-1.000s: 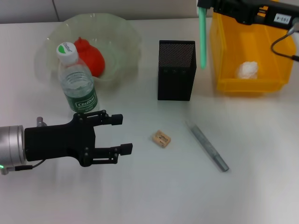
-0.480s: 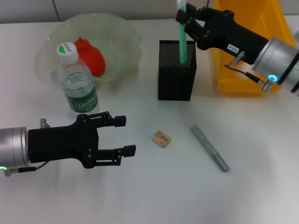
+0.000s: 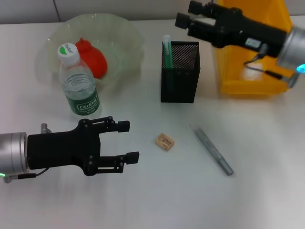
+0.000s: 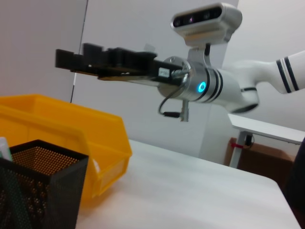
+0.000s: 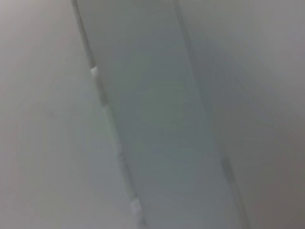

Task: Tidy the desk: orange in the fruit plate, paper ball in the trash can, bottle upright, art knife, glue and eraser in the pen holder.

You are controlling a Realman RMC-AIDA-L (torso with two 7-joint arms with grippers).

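Observation:
The orange [image 3: 91, 58] lies in the pale-green fruit plate [image 3: 125, 34]. The bottle [image 3: 79, 88] stands upright in front of it. A green glue stick [image 3: 167, 49] stands in the black mesh pen holder [image 3: 180, 81], which also shows in the left wrist view [image 4: 43, 186]. My right gripper [image 3: 187, 15] is open and empty just above and behind the holder. The eraser [image 3: 165, 141] and the grey art knife [image 3: 212, 150] lie on the desk. My left gripper [image 3: 128, 141] is open and empty, left of the eraser. The paper ball [image 3: 248, 73] shows partly in the yellow trash can [image 3: 238, 88].
The right arm reaches over the trash can, hiding much of its inside. The trash can [image 4: 76, 136] stands right beside the pen holder. The right wrist view shows only blurred grey surfaces.
The right gripper let go of the green glue stick, which now stands in the pen holder, and drew back a little. The left gripper crept slightly toward the eraser.

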